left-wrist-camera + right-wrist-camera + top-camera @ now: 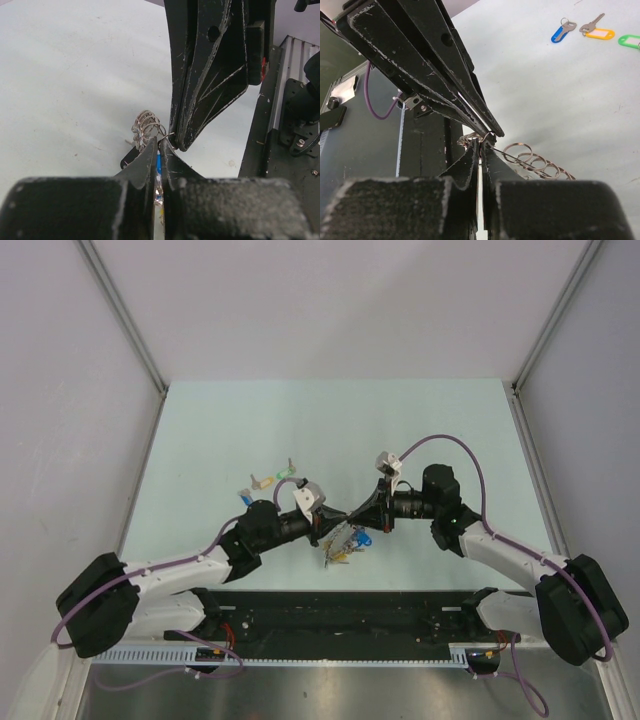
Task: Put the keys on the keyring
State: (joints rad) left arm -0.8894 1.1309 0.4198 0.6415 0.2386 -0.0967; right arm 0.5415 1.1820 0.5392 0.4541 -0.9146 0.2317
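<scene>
We pinch the keyring (pixel 345 540) in the shut jaws of our left gripper (pixel 159 142) and right gripper (pixel 481 142), held up above the table, and next we probably must pull its wire apart for the keys (pixel 600 33) lying well away.

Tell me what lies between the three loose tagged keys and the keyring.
Right wrist view: only bare table between the keys and the keyring; from above, the left arm crosses over it.

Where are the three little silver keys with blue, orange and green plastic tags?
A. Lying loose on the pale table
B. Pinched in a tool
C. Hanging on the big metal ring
A: the blue-tagged key, orange-tagged key and green-tagged key lie flat on the pale table, untouched.
</scene>
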